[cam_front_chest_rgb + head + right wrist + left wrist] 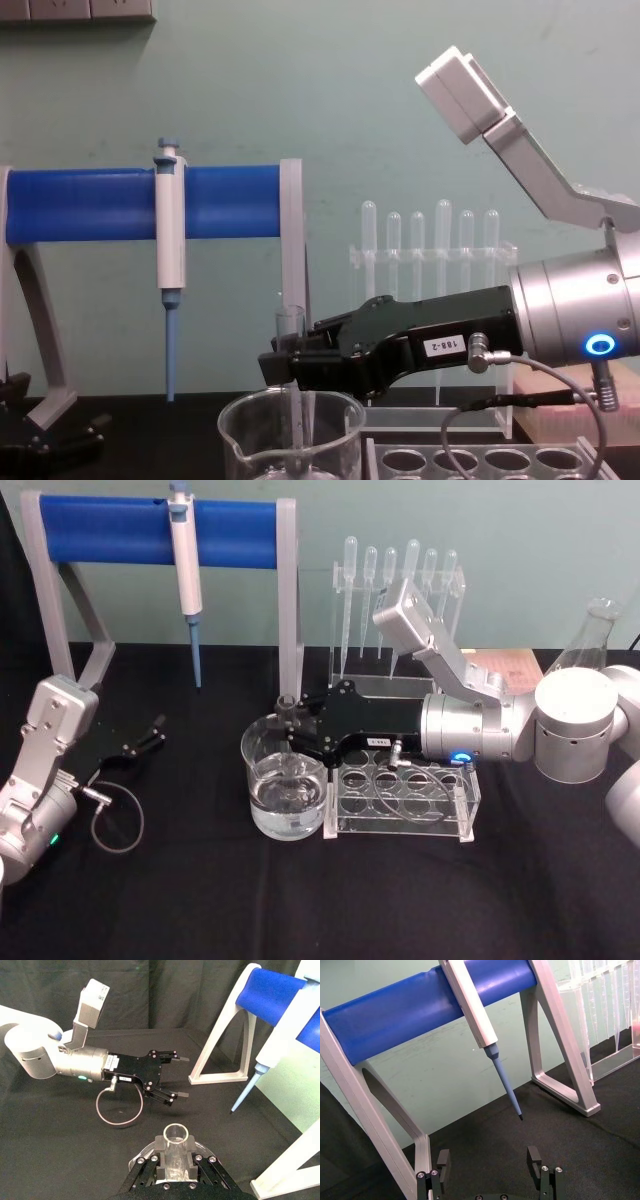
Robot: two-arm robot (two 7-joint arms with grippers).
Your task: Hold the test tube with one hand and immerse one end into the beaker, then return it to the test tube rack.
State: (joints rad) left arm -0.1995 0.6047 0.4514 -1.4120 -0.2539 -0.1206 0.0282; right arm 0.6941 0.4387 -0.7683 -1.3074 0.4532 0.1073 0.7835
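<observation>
Clamps test tube [289, 322] upright in right hand [292, 725], lower end inside beaker [262, 810]. Risks striking beaker rim or rack [400, 826] on tilted withdrawal. Parks left hand [155, 732] released at left

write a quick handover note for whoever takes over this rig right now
Right hand: shut on the test tube, holding it upright over the beaker. The tube's lower end is down inside, apparently in the water.
Left hand: open, parked low on the robot's left, holding nothing.
Test tube rack: beside the beaker, on its right.
Done: tube picked up and dipped.
Left: lift it out and set it back in a rack hole.
</observation>
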